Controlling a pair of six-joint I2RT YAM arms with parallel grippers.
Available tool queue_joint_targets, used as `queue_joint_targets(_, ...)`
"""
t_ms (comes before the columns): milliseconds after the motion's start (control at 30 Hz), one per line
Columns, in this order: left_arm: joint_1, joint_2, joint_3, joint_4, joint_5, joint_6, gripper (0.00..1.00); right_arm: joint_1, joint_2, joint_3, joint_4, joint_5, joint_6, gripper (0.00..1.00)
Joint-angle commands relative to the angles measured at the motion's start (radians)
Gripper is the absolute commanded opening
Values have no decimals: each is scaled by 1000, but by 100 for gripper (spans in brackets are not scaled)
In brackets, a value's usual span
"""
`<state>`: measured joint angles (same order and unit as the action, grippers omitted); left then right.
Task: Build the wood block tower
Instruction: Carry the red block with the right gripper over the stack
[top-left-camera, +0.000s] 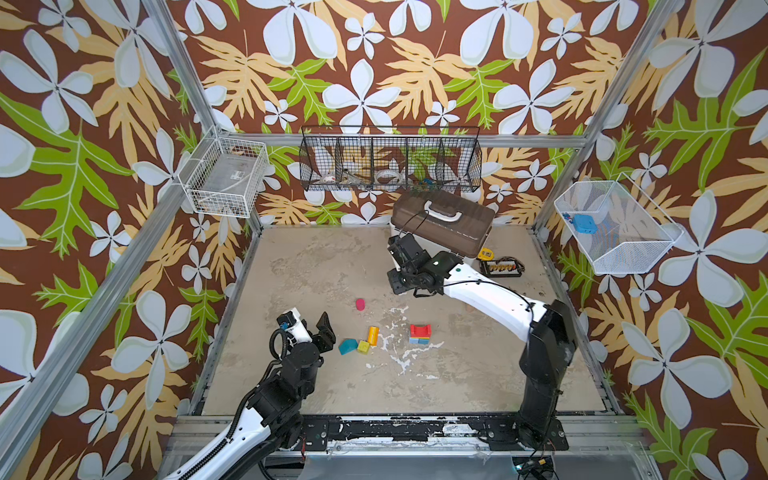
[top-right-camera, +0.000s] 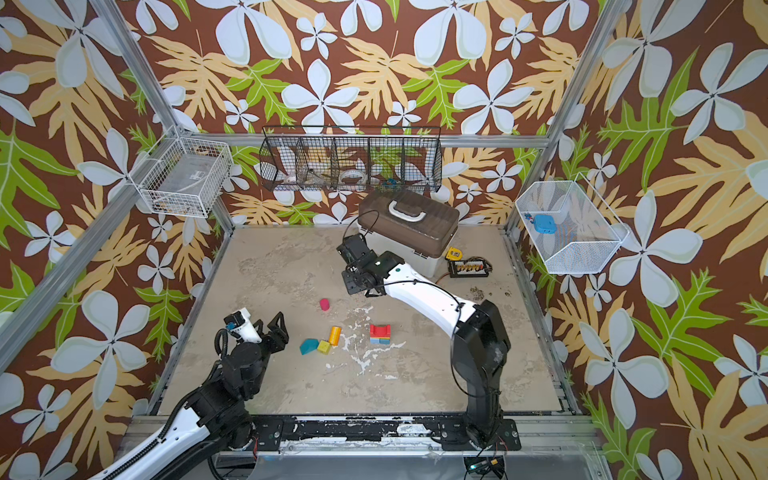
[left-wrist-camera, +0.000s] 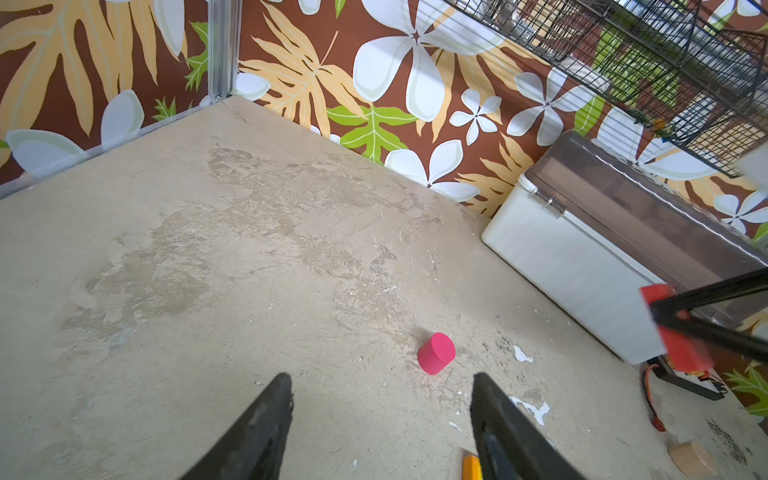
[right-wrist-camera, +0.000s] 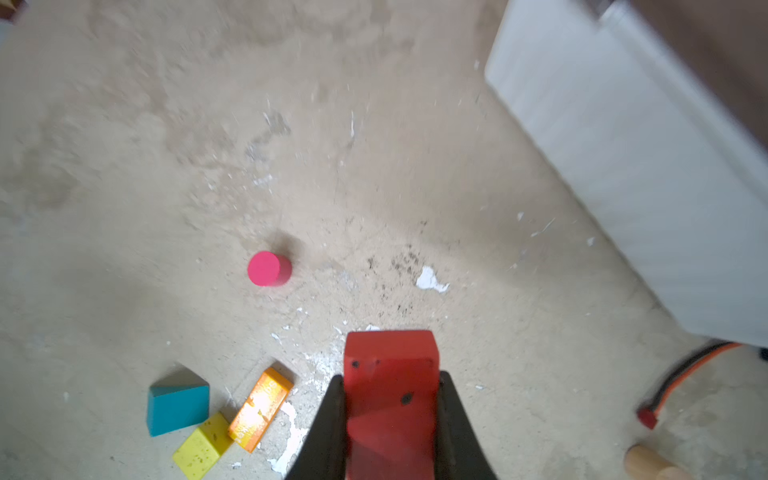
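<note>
The right claw is pinching a red block between its jaws and holding it off the tabletop, close to the white case with a brown lid. The left claw is hanging with its jaws spread and nothing between them, pointing toward a pink cylinder that is sitting alone on the bare surface. In both top views the tower is standing as a low stack near the middle of the tabletop, with a red notched piece resting on blue blocks. To its left, an orange block, a yellow cube and a teal roof-shaped piece are lying clustered just beside one another, close to the left claw.
</note>
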<state>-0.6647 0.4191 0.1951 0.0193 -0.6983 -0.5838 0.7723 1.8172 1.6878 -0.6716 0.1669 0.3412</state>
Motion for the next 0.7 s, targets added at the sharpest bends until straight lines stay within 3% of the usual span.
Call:
queue_joint_targets(0,1,-14,-4,13,10,10,69,2,-107,-51,31,91,-67,0)
queue_joint_targets(100,1,-30,-7,6,15,10,69,0,-225,-122,84,100,-117,0)
queue_joint_targets(233,1,-63,-15,2,22,11,69,0,-405,-289,251,-2,-243,0)
queue_joint_targets(400,1,-72,-16,-5,27,10,69,-4,-579,-473,359,-336,-459,0)
queue_joint_targets(500,1,-76,-16,-12,35,9,69,-2,-613,-557,302,-570,-620,0)
queue_joint_targets(567,1,-82,-17,-15,40,9,69,-1,-609,-578,244,-597,-686,0)
queue_joint_targets(667,0,-97,-20,-18,49,9,69,-2,-593,-599,165,-502,-773,0)
